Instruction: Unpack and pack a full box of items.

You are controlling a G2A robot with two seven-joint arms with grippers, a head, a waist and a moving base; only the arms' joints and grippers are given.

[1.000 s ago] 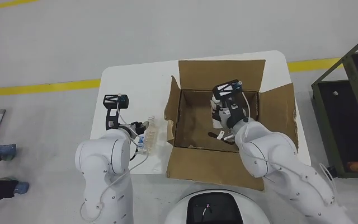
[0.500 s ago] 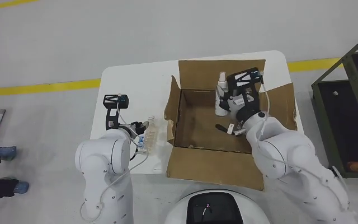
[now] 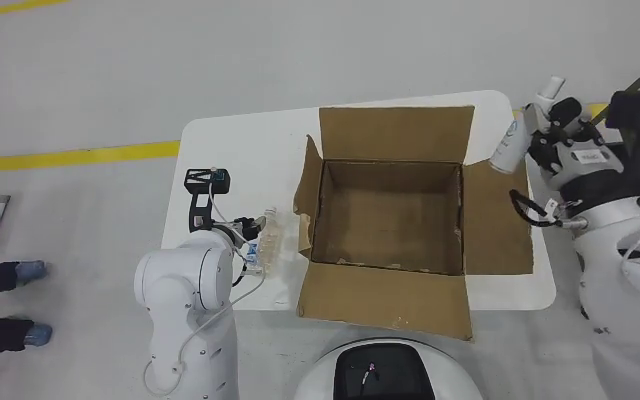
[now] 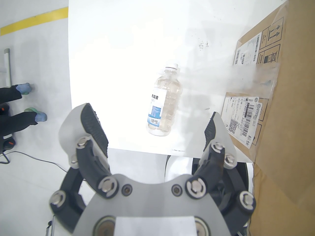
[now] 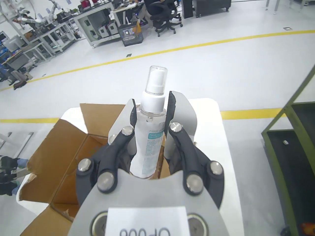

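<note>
An open cardboard box (image 3: 498, 215) stands on the white table (image 3: 240, 140), its inside bare in the top view. My right gripper (image 5: 151, 110) is shut on a clear spray bottle (image 5: 150, 128) with a white pump top, held upright. In the top view that spray bottle (image 3: 512, 142) hangs past the box's right flap, near the table's right edge. A clear bottle (image 4: 163, 104) with a white label lies on the table left of the box. My left gripper (image 4: 153, 126) hovers open above it, its fingers apart and holding nothing.
The box's flaps are folded outward on all sides, the left flap (image 3: 306, 190) close to the lying bottle (image 3: 268, 235). A green metal rack (image 3: 600, 200) stands right of the table. Bare table surface lies behind the left arm.
My right gripper lifted the spray bottle out of the box and carried it right, past the box's right flap. The left arm and the lying bottle stayed put.
</note>
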